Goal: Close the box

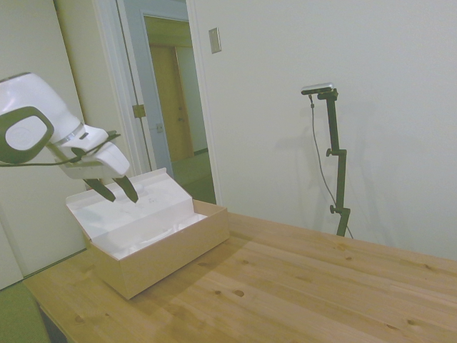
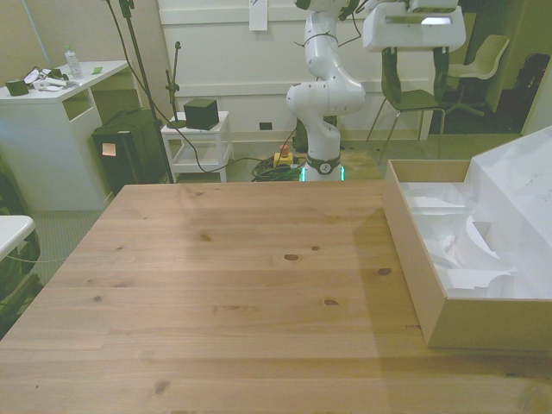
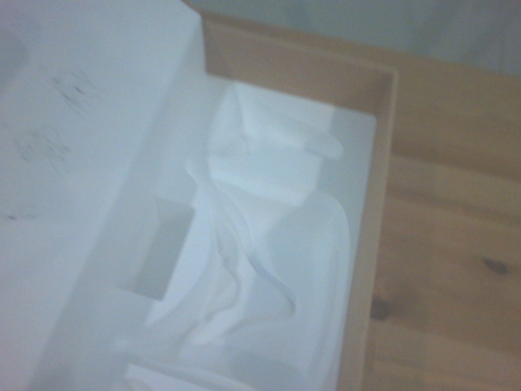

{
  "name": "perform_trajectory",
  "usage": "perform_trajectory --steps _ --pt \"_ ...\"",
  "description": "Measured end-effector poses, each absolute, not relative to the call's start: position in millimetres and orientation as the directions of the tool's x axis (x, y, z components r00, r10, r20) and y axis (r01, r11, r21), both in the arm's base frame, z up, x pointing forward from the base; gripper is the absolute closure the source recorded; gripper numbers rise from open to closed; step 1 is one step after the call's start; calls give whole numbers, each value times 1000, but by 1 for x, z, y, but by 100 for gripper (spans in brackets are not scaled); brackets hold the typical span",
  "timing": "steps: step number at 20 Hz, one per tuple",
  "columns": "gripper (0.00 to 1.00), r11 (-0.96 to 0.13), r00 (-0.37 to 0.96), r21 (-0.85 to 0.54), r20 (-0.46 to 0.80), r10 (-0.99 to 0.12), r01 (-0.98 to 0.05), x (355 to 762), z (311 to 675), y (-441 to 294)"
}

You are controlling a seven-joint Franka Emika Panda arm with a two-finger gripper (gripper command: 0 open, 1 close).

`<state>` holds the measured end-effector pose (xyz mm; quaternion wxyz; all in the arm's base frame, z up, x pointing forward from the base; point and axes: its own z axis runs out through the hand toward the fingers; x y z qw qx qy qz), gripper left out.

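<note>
I see the box point(image 1: 168, 250) open on the worktop point(image 1: 300, 286), close to its edge at the front view's right; its lid point(image 1: 128, 204) stands up, white paper point(image 2: 461, 246) inside; my gripper point(image 1: 114, 191) hangs over it, fingers apart, holding nothing.

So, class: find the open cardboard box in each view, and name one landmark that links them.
Side view: the box sits lower left, on the table's far corner.
Front view: at the right edge, cut off by the frame.
Wrist view: fills most of the picture.
Shared landmark: the crumpled white paper inside the box.
</note>
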<state>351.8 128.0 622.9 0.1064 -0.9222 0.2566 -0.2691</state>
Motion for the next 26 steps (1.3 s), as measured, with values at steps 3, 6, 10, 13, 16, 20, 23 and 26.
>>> perform_trajectory --steps 3,6,10,13,16,20,23,26 --pt "0 -873 729 -336 485 -483 -354 345 643 156" --pt "0 -893 736 -335 514 -440 -300 346 663 184" --pt "0 -923 760 -304 534 -370 -235 351 683 224" --pt "0 -950 793 -255 535 -292 -178 354 693 262" --pt "0 -973 807 -191 549 -215 -129 359 691 302" --pt "0 -987 809 -128 569 -150 -94 371 677 347" --pt "0 -993 811 -82 574 -113 -80 392 666 377" --pt "0 -996 813 -58 575 -91 -70 422 653 399"
